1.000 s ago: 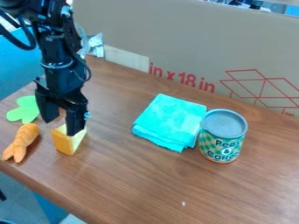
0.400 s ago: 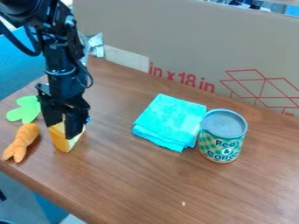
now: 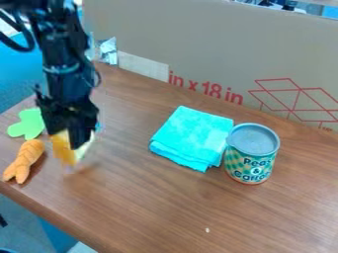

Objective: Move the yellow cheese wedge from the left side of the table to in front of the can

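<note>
Watching my gripper (image 3: 66, 140) pinch the yellow wedge (image 3: 64, 152); I suspect its tapering sides could slip, dropping it against the orange toy (image 3: 25, 158).

I see a teal cloth (image 3: 191, 137) mid-frame, a green-checkered can (image 3: 251, 157) at right, an orange carrot (image 3: 24, 159) at lower left, and a brown wood-grained bench (image 3: 165, 207).

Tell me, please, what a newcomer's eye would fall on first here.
Probably the bright turquoise cloth, folded near the middle of the view, with the green-patterned can right beside it. Next, toward the left edge, the black gripper holding a yellow wedge.
</note>
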You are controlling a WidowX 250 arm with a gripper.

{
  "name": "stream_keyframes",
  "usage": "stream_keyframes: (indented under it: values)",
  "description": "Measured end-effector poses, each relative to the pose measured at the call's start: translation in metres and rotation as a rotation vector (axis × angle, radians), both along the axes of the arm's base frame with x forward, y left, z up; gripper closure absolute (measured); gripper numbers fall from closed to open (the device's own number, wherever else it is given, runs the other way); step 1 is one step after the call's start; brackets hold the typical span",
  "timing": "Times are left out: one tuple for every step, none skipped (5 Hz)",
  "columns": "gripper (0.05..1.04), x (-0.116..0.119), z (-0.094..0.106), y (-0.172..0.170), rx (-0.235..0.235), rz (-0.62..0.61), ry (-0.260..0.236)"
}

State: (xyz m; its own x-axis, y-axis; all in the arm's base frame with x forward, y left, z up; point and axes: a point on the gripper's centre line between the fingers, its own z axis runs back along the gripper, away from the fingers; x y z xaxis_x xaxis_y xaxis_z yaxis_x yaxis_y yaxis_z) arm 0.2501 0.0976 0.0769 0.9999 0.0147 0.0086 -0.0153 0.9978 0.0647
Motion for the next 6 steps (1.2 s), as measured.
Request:
stream_keyframes:
  values:
    - [0.454, -0.005, 0.022, -0.018, 0.061, -0.012, -0.014]
    - [0.454, -0.008, 0.048, -0.065, 0.056, -0.113, -0.048]
    - [0.454, -0.009, 0.056, -0.113, 0.018, -0.229, -0.048]
    - [0.454, -0.011, 0.055, -0.164, -0.005, -0.356, -0.071]
    - [0.454, -0.017, 0.042, -0.210, 0.027, -0.450, -0.037]
    - [0.454, -0.022, 0.030, -0.260, 0.066, -0.568, 0.000]
